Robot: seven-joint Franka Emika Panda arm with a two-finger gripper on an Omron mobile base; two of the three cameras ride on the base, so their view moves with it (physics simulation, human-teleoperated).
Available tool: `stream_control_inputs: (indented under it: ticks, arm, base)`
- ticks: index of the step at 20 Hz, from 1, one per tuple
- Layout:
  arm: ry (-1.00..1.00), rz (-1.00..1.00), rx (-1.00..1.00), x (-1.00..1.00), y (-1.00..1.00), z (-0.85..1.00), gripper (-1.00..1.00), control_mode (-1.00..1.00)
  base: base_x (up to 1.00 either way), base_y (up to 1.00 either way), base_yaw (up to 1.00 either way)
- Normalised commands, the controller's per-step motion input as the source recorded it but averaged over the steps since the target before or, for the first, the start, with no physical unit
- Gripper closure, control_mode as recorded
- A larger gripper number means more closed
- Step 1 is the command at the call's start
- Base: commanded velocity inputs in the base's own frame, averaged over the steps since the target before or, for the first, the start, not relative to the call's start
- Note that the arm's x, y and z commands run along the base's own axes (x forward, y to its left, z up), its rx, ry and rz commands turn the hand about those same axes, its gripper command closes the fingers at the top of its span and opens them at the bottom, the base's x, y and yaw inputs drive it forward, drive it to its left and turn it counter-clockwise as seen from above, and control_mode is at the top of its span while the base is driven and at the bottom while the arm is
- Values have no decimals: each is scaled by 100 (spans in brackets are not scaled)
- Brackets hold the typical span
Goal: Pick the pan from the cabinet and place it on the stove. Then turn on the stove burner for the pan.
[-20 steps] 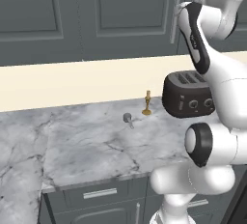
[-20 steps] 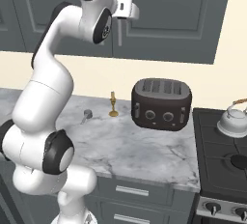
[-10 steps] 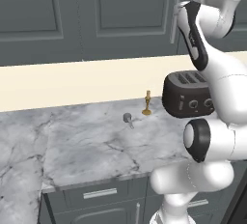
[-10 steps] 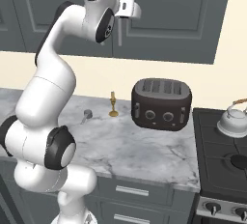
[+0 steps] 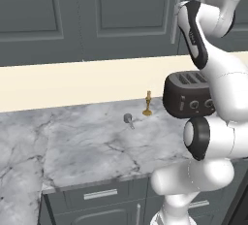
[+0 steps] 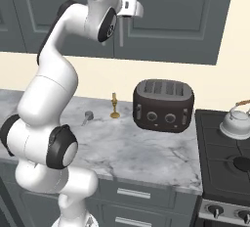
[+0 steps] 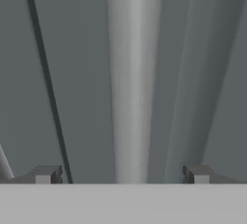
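Pincer (image 7: 123, 175) spread wide, fingertips (image 7: 46, 174) well apart at 7 and 5 o'clock of the hand view, straddling the silver bar handle (image 7: 132, 73) of the cabinet (image 5: 121, 15). Handle running from 12 down to 6 o'clock between the tips, not visibly touched by either one. Dark seam between two doors just toward 9 o'clock of the handle in that view.

Raised high in both base views, arm reaching up to the dark grey doors, wrist against the handle area at 1 o'clock of the left base view and 12 o'clock of the right base view. Cabinet doors shut, so pan not visible; cannot tell where inside it sits.

Below, on the grey-veined marble desk (image 5: 87, 146): dark four-slot toaster (image 6: 163, 104) near centre of the right base view, partly behind the arm at 3 o'clock of the left base view. Small brass candlestick-like piece (image 6: 114, 106) upright just toward 9 o'clock of the toaster, small grey knob-like piece (image 6: 88, 117) lying a little farther the same way. Stove (image 6: 224, 162) at 4 o'clock of the right base view, touching the desk's end, with a silver kettle (image 6: 236, 123) on a rear burner and knobs along its front edge. Grey drawers (image 6: 132, 194) with short horizontal handles under the desk.
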Motion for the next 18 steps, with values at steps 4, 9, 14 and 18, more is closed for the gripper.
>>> stream_control_inputs:
  ticks: [4, 9, 14, 18]
  arm:
    - [0, 0, 0, 11, 0, -4, 100, -100]
    - [1, 0, 0, 0, 0, -9, 100, -100]
    - [0, 6, 0, 0, -9, -1, 100, -100]
    - [-1, 11, 0, -4, -29, 1, 100, -100]
  base:
    - [0, 0, 0]
    - [0, 0, 0]
    - [0, 0, 0]
    - [0, 0, 0]
